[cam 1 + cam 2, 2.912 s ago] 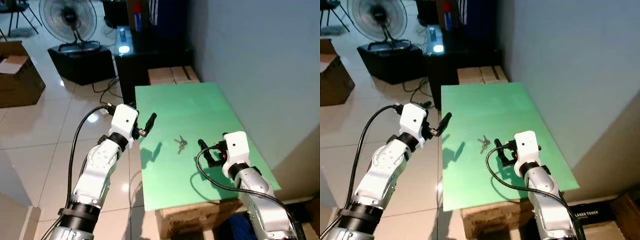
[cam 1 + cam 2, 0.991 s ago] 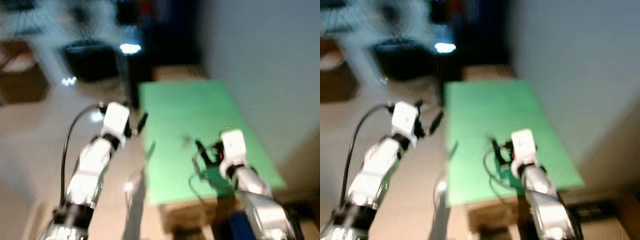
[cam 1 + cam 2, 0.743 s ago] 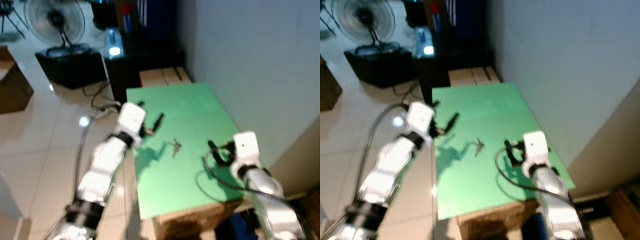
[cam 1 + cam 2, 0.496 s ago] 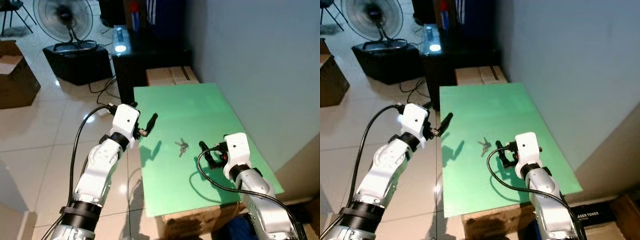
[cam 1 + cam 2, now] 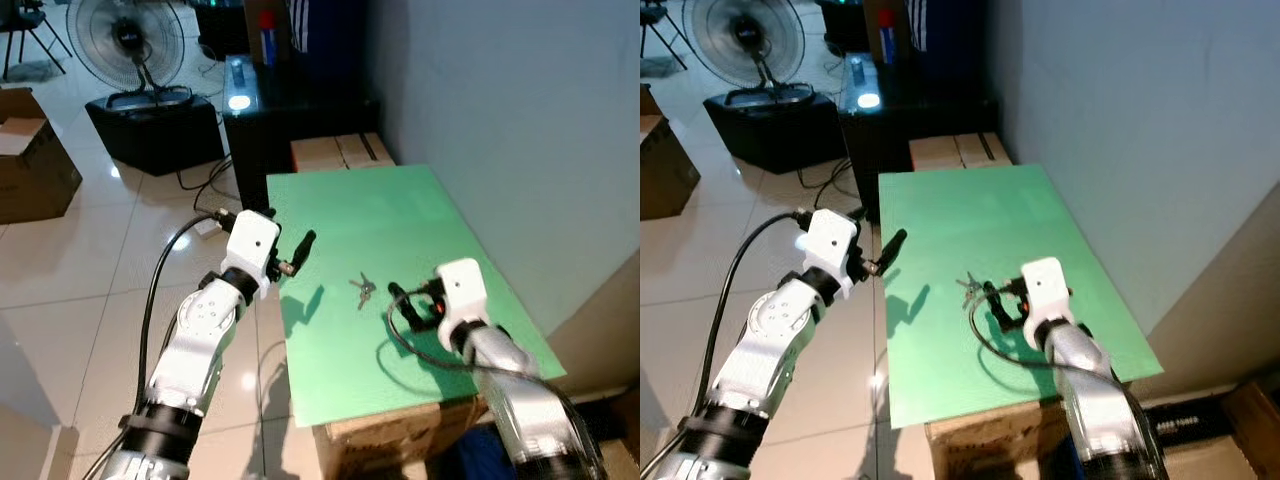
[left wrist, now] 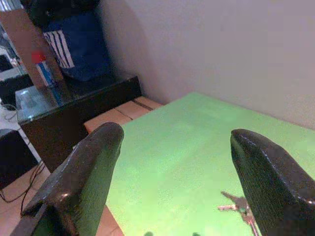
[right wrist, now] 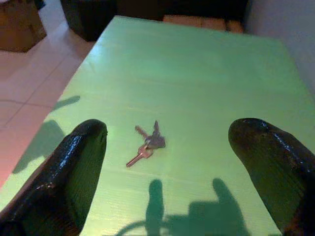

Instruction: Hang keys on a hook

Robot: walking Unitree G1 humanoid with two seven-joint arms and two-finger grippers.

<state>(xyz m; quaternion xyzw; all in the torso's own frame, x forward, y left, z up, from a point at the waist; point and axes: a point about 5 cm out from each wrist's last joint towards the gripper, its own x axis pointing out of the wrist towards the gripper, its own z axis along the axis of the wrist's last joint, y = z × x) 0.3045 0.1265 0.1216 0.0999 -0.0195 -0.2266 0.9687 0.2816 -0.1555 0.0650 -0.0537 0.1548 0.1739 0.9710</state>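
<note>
Two end effectors stand spread wide and empty. Just ahead of the right end effector (image 7: 167, 157), the keys (image 7: 147, 143) lie flat on the green bench (image 5: 400, 215); the left end effector (image 5: 303, 245) hovers off their side, tips in full view.

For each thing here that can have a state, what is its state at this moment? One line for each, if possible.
keys: lying flat on the green table, not held.
right gripper: open, well above the table, close to the keys, not touching them.
left gripper: open, holding nothing, raised at the table's left edge.
fan: standing upright on a black box.
cardboard box: flaps open.
</note>
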